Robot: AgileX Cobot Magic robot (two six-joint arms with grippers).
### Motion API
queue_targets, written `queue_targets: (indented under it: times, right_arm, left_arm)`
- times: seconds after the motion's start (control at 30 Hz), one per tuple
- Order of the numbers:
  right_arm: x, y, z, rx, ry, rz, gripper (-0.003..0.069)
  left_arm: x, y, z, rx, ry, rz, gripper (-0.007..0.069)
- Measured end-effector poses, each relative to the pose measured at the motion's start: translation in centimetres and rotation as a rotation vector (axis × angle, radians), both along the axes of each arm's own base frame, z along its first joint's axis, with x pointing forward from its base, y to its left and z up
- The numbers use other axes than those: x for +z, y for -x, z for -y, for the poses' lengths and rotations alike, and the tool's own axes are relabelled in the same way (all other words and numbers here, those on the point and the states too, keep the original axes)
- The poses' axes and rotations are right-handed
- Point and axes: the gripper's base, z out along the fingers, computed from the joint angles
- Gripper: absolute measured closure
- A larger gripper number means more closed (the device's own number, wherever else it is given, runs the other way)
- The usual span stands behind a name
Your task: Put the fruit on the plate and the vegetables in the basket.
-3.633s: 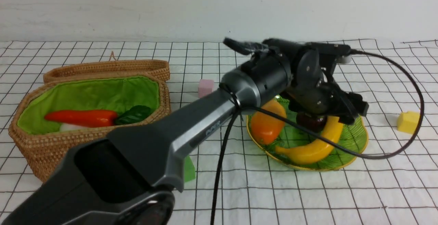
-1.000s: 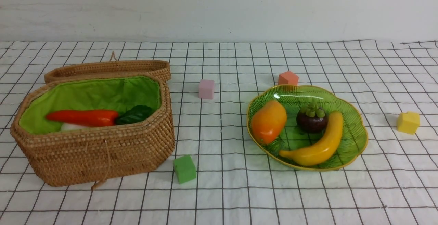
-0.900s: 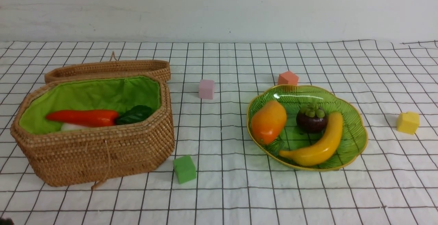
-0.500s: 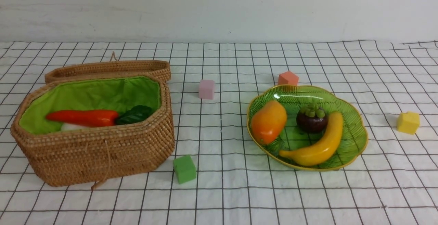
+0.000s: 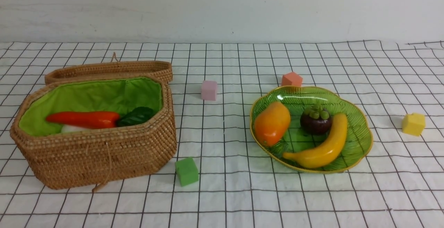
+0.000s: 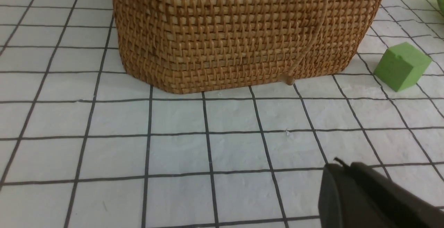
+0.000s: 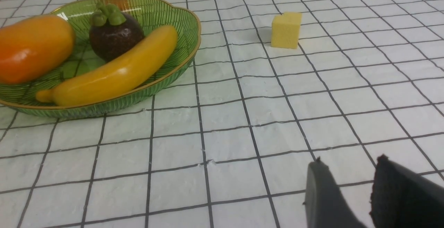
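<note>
Front view, fruit on plate, vegetables in basket

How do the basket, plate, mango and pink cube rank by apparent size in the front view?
1. basket
2. plate
3. mango
4. pink cube, which sits farther back, so it may look smaller than it is.

White wall, grid-checked tablecloth — even light

Front overview; low wrist views near basket, plate
</note>
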Motion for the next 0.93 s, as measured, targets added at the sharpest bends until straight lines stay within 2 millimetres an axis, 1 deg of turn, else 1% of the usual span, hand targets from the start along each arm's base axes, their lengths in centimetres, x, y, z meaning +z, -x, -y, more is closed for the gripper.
queue_targets:
  times: [0.23, 0.93]
  right_arm:
    - [0.00, 0.00, 0.00, 0.000, 0.000, 0.000, 0.0421]
    - [0.00, 0.00, 0.00, 0.000, 0.000, 0.000, 0.0421]
  left_arm:
    - [0.00, -0.05, -0.48, 0.093, -0.001, 0.000, 0.0603]
    - [0.00, -0.05, -0.50, 0.096, -0.001, 0.000, 0.0603]
